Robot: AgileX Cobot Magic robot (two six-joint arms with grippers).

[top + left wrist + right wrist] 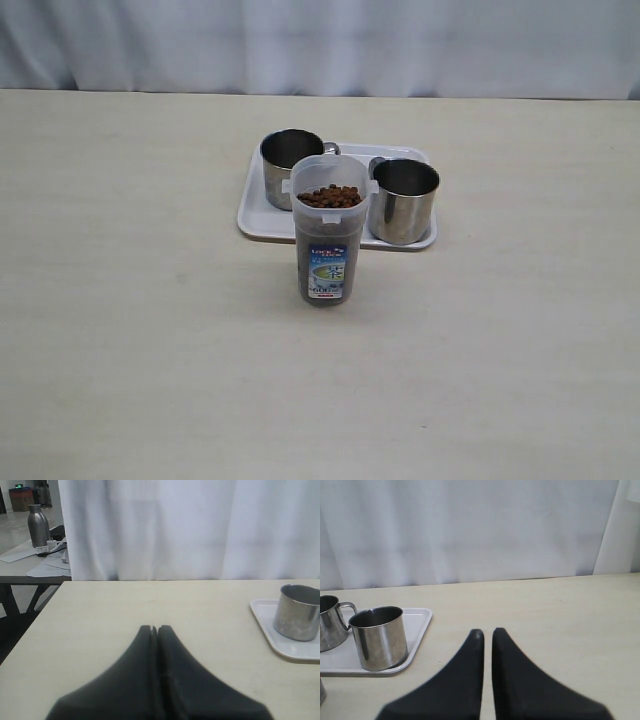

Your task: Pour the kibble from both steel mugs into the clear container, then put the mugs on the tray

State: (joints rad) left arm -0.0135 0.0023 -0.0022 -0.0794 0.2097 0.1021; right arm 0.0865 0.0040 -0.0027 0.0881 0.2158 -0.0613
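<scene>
The clear container point(325, 255) stands upright on the table just in front of the tray point(255, 222), filled nearly to its rim with kibble point(329, 196). Both steel mugs stand upright on the tray, one at the back left point(285, 170), one at the right point(403, 203). Neither gripper shows in the exterior view. My left gripper point(154, 628) is shut on nothing, well away from a mug point(298, 612) and the tray point(295, 652). My right gripper point(488, 631) is all but shut, a thin slit between its fingers, nothing held, well away from the tray point(417, 622) and the mugs.
A white curtain point(320, 45) hangs behind the table's far edge. Past the table's side edge, the left wrist view shows another desk with a steel bottle point(38, 526) and papers. Bare tabletop point(130, 330) spreads to both sides of the tray and in front of the container.
</scene>
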